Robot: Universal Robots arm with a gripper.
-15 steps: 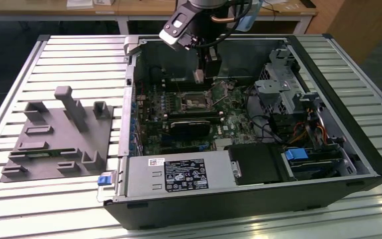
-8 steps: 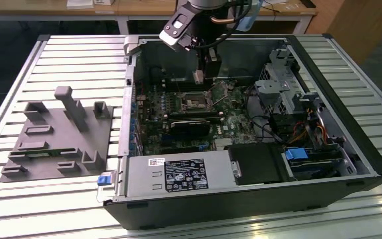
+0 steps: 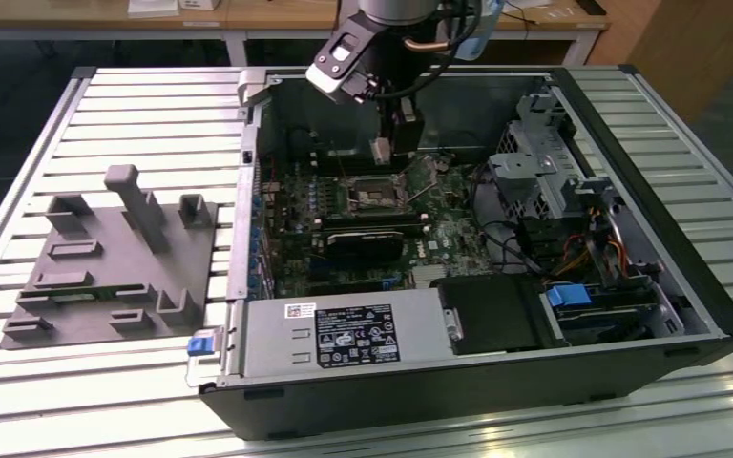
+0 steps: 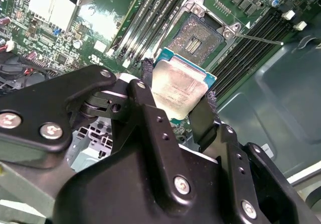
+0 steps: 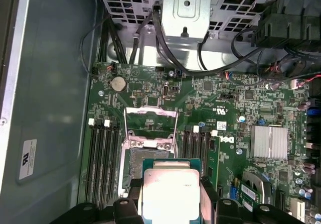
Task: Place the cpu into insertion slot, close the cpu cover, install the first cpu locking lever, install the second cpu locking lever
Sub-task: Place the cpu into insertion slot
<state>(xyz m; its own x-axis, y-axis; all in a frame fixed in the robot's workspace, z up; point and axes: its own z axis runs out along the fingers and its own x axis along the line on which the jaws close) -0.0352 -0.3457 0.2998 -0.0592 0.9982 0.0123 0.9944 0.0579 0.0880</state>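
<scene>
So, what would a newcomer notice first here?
The black gripper clamps a small square chip with a dull silver-grey top, the cpu, above the open silver-rimmed insertion slot. The thin silvery cpu cover is swung open. An open black computer case lies on a slatted metal table.

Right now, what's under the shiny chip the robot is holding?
The open insertion slot and green motherboard lie below the cpu, held in the gripper. It hides the board directly beneath.

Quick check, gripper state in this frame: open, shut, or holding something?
Gripper: shut on the cpu, which is held clear of the insertion slot and not yet seated.
</scene>
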